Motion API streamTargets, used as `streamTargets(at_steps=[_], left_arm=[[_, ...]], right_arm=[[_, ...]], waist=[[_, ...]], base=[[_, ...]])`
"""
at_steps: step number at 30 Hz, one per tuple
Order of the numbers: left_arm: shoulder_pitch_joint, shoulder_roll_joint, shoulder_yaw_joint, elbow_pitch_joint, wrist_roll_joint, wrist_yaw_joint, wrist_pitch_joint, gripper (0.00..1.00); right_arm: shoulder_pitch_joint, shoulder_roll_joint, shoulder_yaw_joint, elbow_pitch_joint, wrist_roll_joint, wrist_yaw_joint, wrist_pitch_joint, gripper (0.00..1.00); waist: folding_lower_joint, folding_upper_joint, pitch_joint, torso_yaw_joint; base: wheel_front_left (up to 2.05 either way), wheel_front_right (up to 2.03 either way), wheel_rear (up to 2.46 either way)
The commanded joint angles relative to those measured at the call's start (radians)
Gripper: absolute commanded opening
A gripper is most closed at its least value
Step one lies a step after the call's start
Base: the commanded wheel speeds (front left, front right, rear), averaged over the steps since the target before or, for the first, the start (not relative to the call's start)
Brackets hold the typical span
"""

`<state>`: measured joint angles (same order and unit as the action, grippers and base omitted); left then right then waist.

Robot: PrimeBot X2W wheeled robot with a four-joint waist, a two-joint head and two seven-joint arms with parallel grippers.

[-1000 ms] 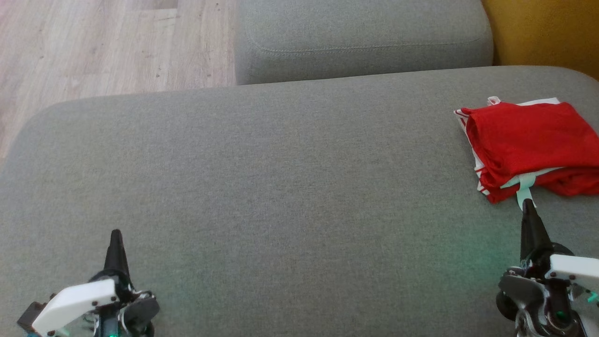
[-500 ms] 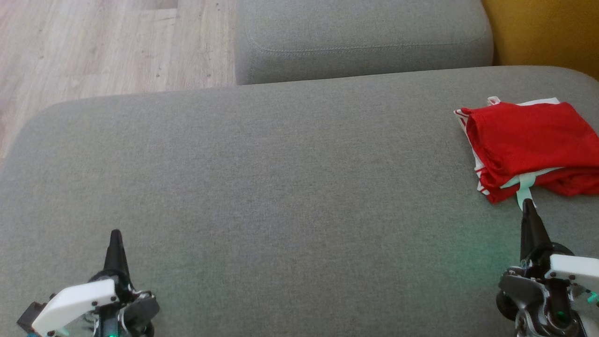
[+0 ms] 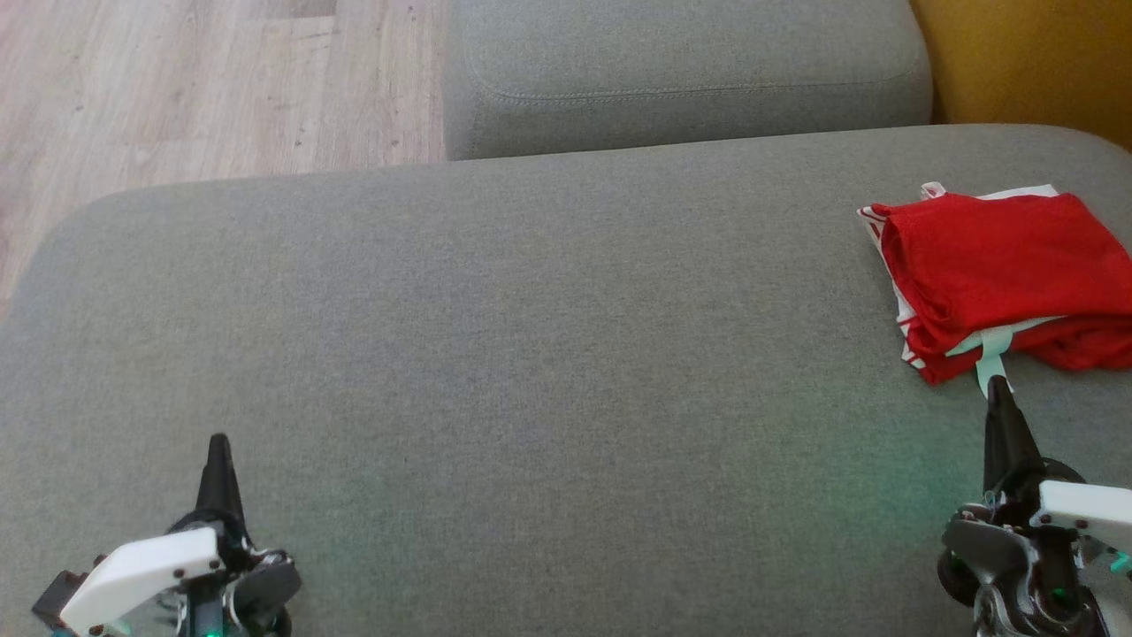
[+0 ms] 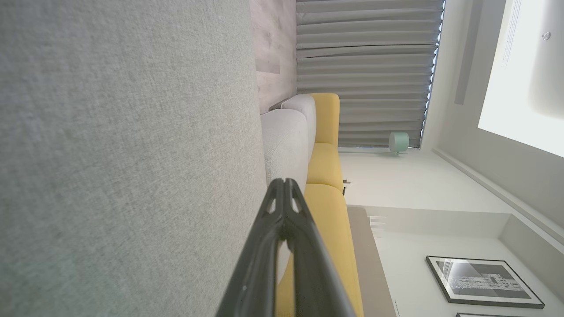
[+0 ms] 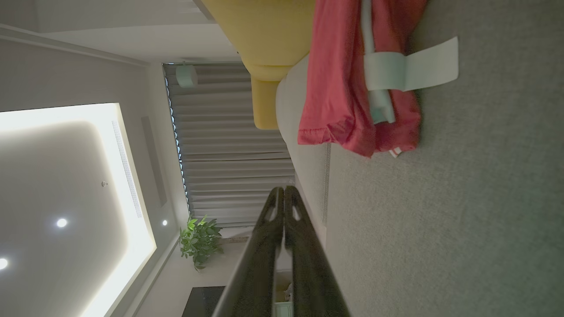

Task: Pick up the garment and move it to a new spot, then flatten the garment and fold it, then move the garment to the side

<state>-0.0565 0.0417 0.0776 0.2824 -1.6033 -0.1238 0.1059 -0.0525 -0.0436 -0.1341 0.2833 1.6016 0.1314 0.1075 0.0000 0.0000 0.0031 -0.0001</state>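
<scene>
The red garment (image 3: 999,265) lies folded at the far right of the grey cushion (image 3: 531,354), with a white edge and a pale strap hanging toward me. In the right wrist view the garment (image 5: 343,79) is ahead of the fingers. My right gripper (image 3: 998,386) is shut and empty, its tip just short of the strap. My left gripper (image 3: 218,441) is shut and empty at the lower left, far from the garment. The right gripper (image 5: 284,189) and the left gripper (image 4: 284,181) both show fingers pressed together.
A second grey cushion (image 3: 681,71) sits behind the main one. Yellow upholstery (image 3: 1026,62) stands at the back right. Wooden floor (image 3: 177,88) lies beyond the cushion's left edge. Wide bare cushion stretches between the two grippers.
</scene>
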Motion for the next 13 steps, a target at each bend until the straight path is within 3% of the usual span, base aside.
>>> streamTargets(at_steps=[1,13], left_arm=[[-0.052,0.009,0.036,-0.037,-0.005,-0.007,0.007,0.00],[-0.052,0.009,0.036,-0.037,-0.005,-0.007,0.007,0.00]], right_arm=[[-0.055,-0.007,0.020,-0.039,0.007,-0.001,0.006,0.00],[-0.055,-0.007,0.020,-0.039,0.007,-0.001,0.006,0.00]], waist=[[0.0000,0.0000,0.000,0.000],[0.0000,0.0000,0.000,0.000]], base=[[0.00,0.00,0.00],[0.00,0.00,0.00]])
